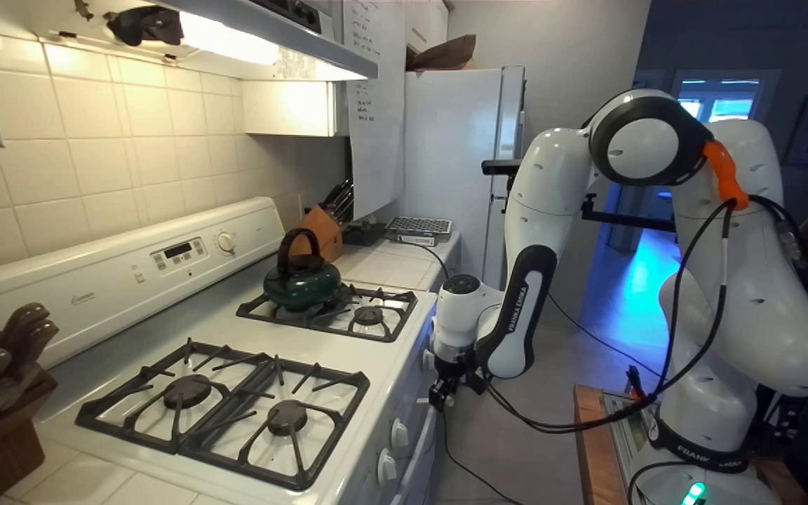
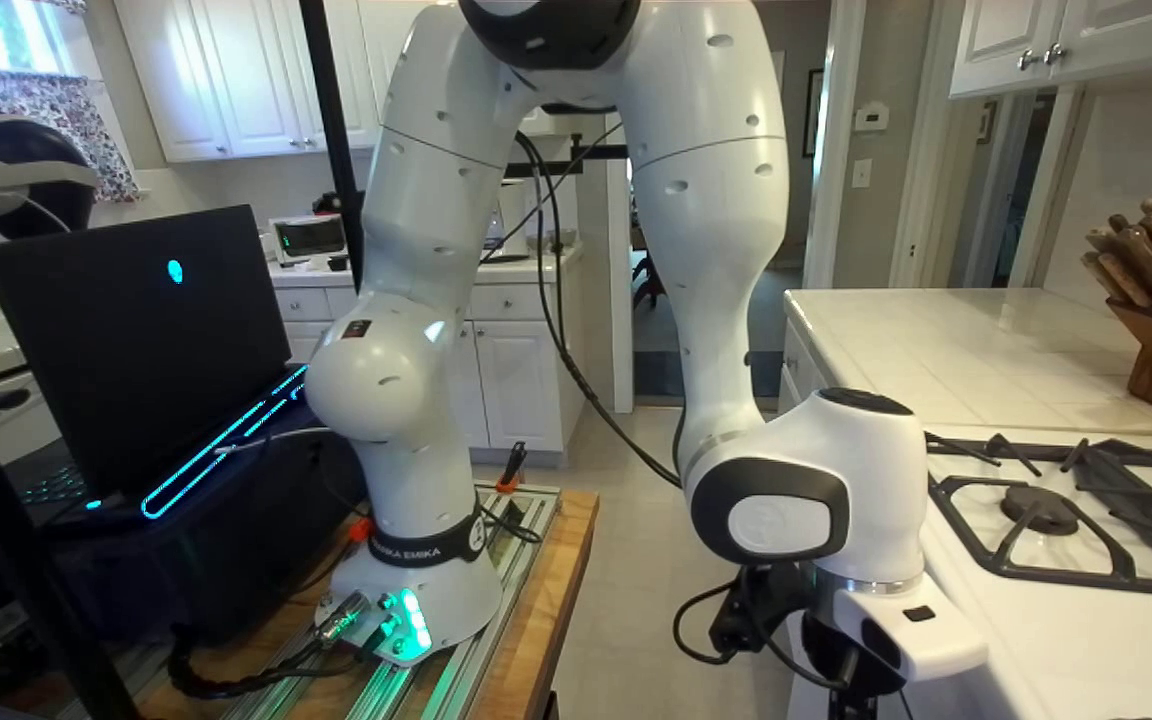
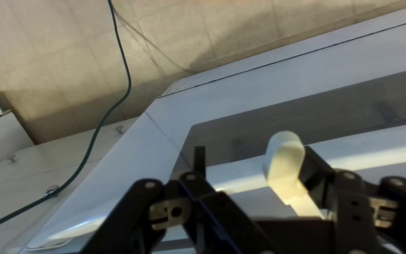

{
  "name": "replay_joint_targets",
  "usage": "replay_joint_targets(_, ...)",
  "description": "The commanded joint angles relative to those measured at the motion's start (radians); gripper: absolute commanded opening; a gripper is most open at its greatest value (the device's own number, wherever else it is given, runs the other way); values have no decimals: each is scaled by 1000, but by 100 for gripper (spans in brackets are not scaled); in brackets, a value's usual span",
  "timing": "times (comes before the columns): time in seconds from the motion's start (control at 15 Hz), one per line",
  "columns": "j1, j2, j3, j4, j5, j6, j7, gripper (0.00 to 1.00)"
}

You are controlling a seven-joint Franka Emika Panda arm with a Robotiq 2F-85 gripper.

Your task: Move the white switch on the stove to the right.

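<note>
The white stove (image 1: pixel 376 361) shows in both exterior views, its burners under black grates. In the wrist view the white switch (image 3: pixel 284 162) sticks out from the stove front, between the two fingers of my gripper (image 3: pixel 254 160). The right fingertip lies against or very near the switch's side; a wide gap parts the left fingertip from it. The jaws stand partly apart and do not grip it. In an exterior view my gripper (image 1: pixel 445 396) points down at the stove's front edge, mostly covering that switch. Its fingertips drop out of the bottom of an exterior view.
More white knobs (image 1: pixel 399 433) line the stove front. Below them runs the oven door handle (image 3: pixel 372 151). A green kettle (image 1: pixel 302 284) sits on a rear grate. A dark cable (image 3: pixel 90 141) hangs near the gripper. Knife blocks (image 1: pixel 8 428) stand beside the stove.
</note>
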Motion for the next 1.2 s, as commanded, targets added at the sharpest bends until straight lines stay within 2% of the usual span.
replay_joint_targets(0.0, -5, -7, -50, -31, 39, 39, -57, 36)
replay_joint_targets(0.2, -3, -4, -66, -34, 55, 62, -70, 16)
replay_joint_targets(0.33, -6, -4, -72, -41, 63, 72, -90, 6)
replay_joint_targets(0.73, -58, -6, -73, -94, 131, 155, -168, 8)
replay_joint_targets(0.87, -102, -18, -46, -119, 169, 197, -205, 8)
replay_joint_targets(1.13, -210, -29, 51, -141, 238, 246, -261, 8)
